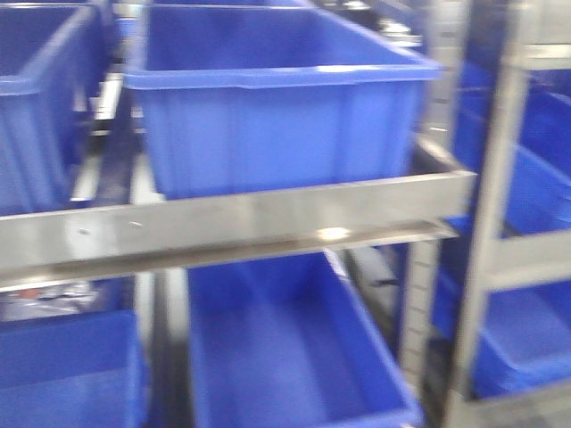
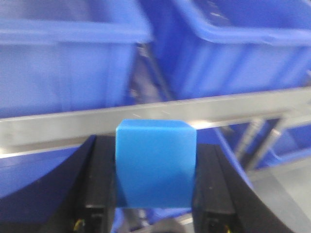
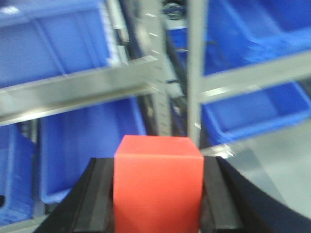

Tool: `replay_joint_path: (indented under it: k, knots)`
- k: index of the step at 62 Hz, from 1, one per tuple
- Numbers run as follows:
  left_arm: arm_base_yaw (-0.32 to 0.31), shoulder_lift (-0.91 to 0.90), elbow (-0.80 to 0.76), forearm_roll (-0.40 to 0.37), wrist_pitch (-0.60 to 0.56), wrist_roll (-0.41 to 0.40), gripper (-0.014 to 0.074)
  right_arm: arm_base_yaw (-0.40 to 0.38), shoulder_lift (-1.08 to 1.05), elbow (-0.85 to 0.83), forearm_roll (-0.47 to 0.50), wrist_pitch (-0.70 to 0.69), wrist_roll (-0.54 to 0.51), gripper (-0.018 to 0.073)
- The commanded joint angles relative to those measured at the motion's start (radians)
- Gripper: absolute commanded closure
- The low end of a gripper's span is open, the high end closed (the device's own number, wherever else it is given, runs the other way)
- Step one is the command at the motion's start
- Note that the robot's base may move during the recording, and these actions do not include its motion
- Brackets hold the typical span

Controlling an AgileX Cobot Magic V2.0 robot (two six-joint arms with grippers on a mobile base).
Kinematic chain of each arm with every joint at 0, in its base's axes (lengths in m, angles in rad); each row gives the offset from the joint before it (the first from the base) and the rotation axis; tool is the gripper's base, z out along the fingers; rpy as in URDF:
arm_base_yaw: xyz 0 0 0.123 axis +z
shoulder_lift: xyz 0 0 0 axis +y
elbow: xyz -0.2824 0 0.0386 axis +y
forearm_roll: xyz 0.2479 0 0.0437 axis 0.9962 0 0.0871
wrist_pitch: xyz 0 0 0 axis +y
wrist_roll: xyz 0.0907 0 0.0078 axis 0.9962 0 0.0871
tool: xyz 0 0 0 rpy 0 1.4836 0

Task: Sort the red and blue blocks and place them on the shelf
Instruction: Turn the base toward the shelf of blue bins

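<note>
though blurry, blue block (image 2: pixel 155 162) left; red block (image 3: pixel 158 182) right

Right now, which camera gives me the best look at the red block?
The right wrist view: the red block sits large and centred, clamped in the right gripper. The front view shows only bins and shelf, no block. The left wrist view shows the blue block instead.

One red block (image 3: pixel 158 189); one sky-blue block (image 2: pixel 155 162); four blue bins (image 1: pixel 277 125) (image 1: pixel 36 134) (image 1: pixel 285 357) (image 1: pixel 67 374) on the near shelf (image 1: pixel 241 223); further bins rightward, too blurred to count.
</note>
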Motion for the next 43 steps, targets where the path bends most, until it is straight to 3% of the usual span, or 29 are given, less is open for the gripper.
replay_joint_path:
  k: [1, 43]
  knots:
    - [0.0, 0.004, -0.03, 0.005, -0.089, -0.002, 0.0472, -0.005, 0.0, -0.029, -0.015, -0.089, -0.007, 0.0493]
    - [0.01, 0.004, -0.03, 0.005, -0.089, -0.002, 0.0472, -0.005, 0.0, -0.029, -0.015, -0.089, -0.007, 0.0493]
